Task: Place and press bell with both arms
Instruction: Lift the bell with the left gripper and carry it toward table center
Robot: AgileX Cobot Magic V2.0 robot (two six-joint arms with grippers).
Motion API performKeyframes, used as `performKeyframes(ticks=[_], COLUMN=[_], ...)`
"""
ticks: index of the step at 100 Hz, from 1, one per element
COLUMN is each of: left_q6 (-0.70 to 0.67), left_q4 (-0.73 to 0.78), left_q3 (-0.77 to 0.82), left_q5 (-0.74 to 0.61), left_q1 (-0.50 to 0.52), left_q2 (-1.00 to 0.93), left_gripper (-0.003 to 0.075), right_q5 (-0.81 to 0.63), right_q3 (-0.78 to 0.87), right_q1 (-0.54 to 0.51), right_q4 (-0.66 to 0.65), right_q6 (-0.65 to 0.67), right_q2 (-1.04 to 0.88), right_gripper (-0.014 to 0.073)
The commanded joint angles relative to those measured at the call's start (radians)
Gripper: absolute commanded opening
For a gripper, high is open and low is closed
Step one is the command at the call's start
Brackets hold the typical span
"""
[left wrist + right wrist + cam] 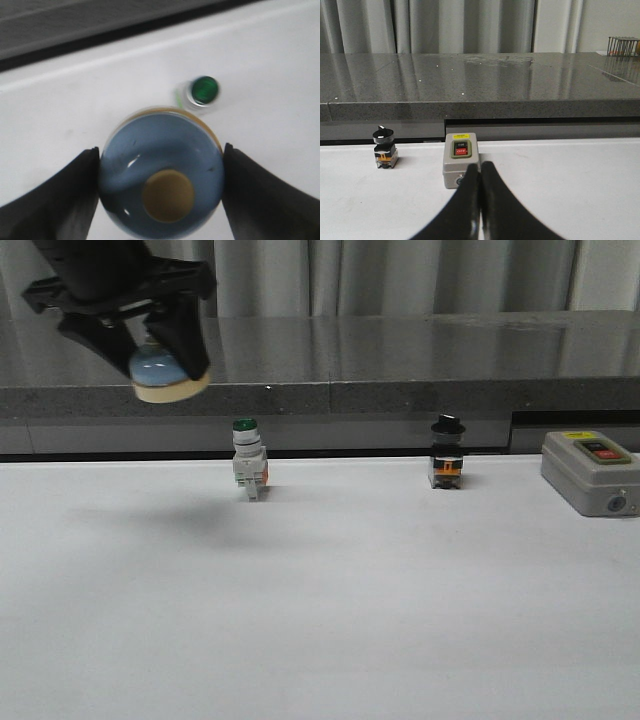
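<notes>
Carrying step. Bell up in the air, upper left of the front view, pinched tight in left gripper. Right gripper closed on nothing. Next: lower gently onto white counter, let go, then press button.

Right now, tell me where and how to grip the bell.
Grip the bell across the widest part of its dome, from above, as the left tool does: one finger on each opposite side. The round dome gives matching contact points, and the grip leaves the top button uncovered.
</notes>
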Motion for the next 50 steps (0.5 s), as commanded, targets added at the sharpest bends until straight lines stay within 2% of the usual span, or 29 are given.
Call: performKeyframes(ticks=[1, 28, 50], left_q6=[0.001, 0.001, 0.001], left_q4=[-0.011, -0.011, -0.011], left_q3=[-0.031, -0.031, -0.031], left_q5=[-0.009, -0.011, -0.038], left_q1=[-0.080, -0.260, -0.299], left_q2=[-0.048, 0.033, 0.121], left_gripper=[0.0344, 0.0344, 0.0344], right_q5=[-0.091, -0.091, -0.091], right_q3=[-0.015, -0.015, -0.015], right_q1=[0.001, 0.001, 0.001], right_q4=[-0.012, -0.012, -0.012], right_q6=[0.000, 0.000, 0.000], right_q2=[-0.015, -0.015, -0.015], right_gripper=[-0.0060, -0.0060, -0.0060])
